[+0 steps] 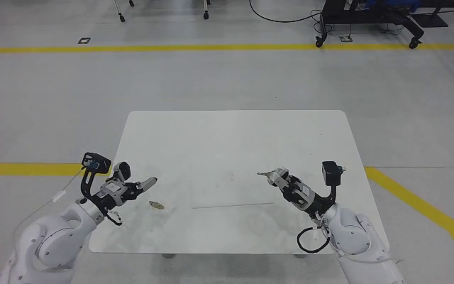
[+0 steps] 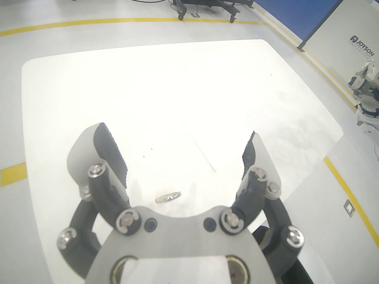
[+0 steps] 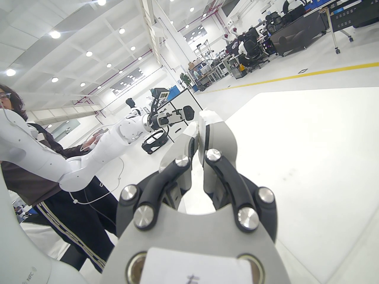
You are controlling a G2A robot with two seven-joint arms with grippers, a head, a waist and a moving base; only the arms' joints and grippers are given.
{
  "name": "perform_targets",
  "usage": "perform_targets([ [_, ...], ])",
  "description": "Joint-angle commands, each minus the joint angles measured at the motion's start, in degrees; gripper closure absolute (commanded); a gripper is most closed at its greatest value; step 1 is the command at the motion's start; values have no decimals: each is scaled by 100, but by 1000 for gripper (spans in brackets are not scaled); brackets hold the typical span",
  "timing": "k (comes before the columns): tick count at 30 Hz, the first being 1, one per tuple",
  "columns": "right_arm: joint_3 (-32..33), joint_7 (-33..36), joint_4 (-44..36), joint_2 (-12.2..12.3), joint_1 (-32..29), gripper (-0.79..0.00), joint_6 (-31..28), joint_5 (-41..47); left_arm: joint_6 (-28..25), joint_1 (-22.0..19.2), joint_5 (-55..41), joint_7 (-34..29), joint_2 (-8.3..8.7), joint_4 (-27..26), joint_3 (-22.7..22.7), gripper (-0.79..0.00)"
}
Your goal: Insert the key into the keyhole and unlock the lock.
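- Left gripper (image 2: 177,130) is held high over the near-left part of the white table (image 2: 177,75). Its two fingers are spread wide with nothing between them, and the dark ribbed pads (image 2: 114,152) face each other across bare tabletop.
- Under that gripper, towards its palm, a small brass-coloured lock (image 2: 168,198) lies flat on the table, and neither finger touches it.
- From above, the lock (image 1: 155,205) sits just to the near right of the left gripper (image 1: 147,182), close to the table's near edge. It is too small there to make out its keyhole.
- On the near-right part of the table (image 1: 234,135), the right gripper (image 1: 272,175) points left towards the middle, well apart from the lock.
- Its fingers are pressed together on a thin silver key (image 1: 262,172), which sticks out leftward past the fingertips.
- Seen from its own wrist, the right gripper (image 3: 200,121) has its fingers closed tight against each other. The key is hidden there.
- Between the two grippers a faint straight line (image 1: 234,206) runs left to right across the tabletop.
- Yellow floor lines (image 1: 213,48) cross the pale floor beyond the table's far edge and beside its left and right ends.
- At far right stands a black wheeled stand (image 1: 369,14), with a dark cable (image 1: 280,18) lying on the floor to its left.
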Motion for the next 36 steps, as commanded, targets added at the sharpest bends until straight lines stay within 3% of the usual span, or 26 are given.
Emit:
perform_targets([
  [1, 0, 0, 0, 0, 0, 0, 0, 0, -40, 10, 233, -57, 12, -56, 3, -785],
  [5, 0, 0, 0, 0, 0, 0, 0, 0, -492, 117, 1075, -237, 84, -297, -136, -785],
  [8, 0, 0, 0, 0, 0, 0, 0, 0, -1368, 114, 1453, -1084, 189, -204, -233, -785],
  [10, 0, 0, 0, 0, 0, 0, 0, 0, -1808, -71, 1756, -1809, 259, -148, -177, -785],
  [15, 0, 0, 0, 0, 0, 0, 0, 0, -2898, -605, 2141, -2244, 355, 71, 244, -785],
  [18, 0, 0, 0, 0, 0, 0, 0, 0, -2999, -966, 2603, -2143, 395, 359, 664, -785],
  [25, 0, 0, 0, 0, 0, 0, 0, 0, -3114, -1842, 2669, -2028, 461, 1046, 1517, -785],
  [36, 0, 0, 0, 0, 0, 0, 0, 0, -2867, -2049, 2368, -2134, 528, 1127, 1452, -785],
])
